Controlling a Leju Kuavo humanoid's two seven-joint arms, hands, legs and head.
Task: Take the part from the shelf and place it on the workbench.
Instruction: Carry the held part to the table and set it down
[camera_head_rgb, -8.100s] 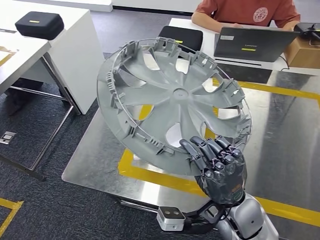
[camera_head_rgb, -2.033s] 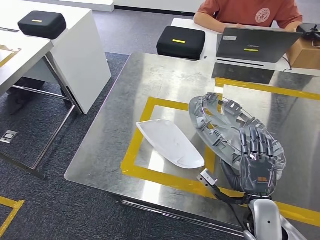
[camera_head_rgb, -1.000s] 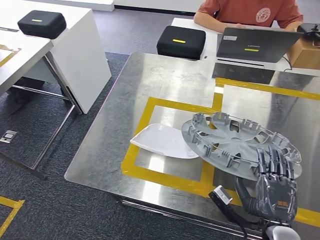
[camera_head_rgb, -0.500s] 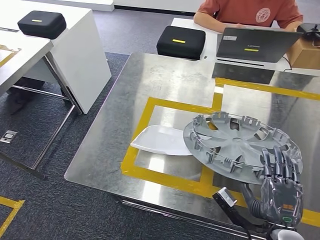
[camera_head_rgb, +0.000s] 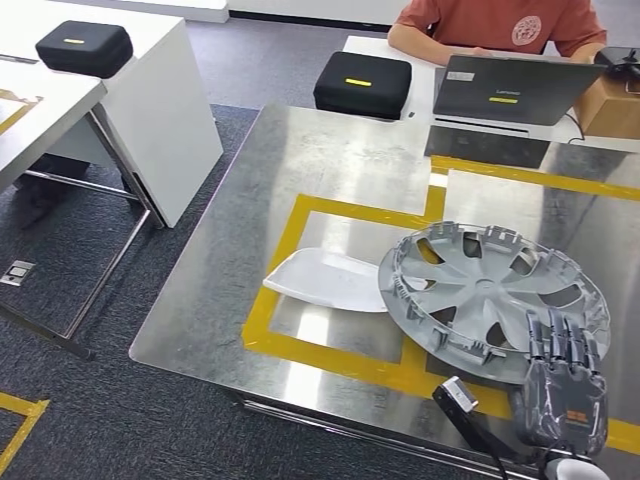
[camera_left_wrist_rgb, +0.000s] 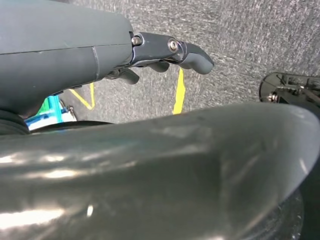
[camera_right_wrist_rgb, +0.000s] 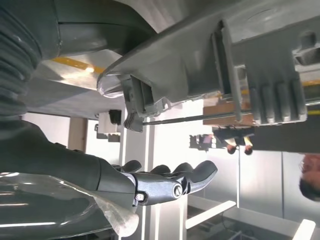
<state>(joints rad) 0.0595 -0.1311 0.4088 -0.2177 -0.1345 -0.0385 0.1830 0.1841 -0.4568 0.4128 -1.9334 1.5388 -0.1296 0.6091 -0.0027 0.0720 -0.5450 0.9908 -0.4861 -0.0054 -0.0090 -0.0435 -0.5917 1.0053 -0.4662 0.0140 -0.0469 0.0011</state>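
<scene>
Item: grey wheel cover (camera_head_rgb: 494, 297), lower right of frame, lying nearly flat on the steel workbench (camera_head_rgb: 332, 170), overlapping a white panel (camera_head_rgb: 328, 280). Right hand (camera_head_rgb: 562, 390) grips its near rim, fingers over the edge. Placement seems almost complete; release and withdrawal remain.

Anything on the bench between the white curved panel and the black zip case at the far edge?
Nothing: in the head view only yellow tape crosses bare steel between the panel and case.

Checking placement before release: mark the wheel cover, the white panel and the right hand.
wheel cover (camera_head_rgb: 483, 292), head view, on its central hub.
white panel (camera_head_rgb: 328, 280), head view, on its flat middle.
right hand (camera_head_rgb: 562, 395), head view, on its back.
</scene>
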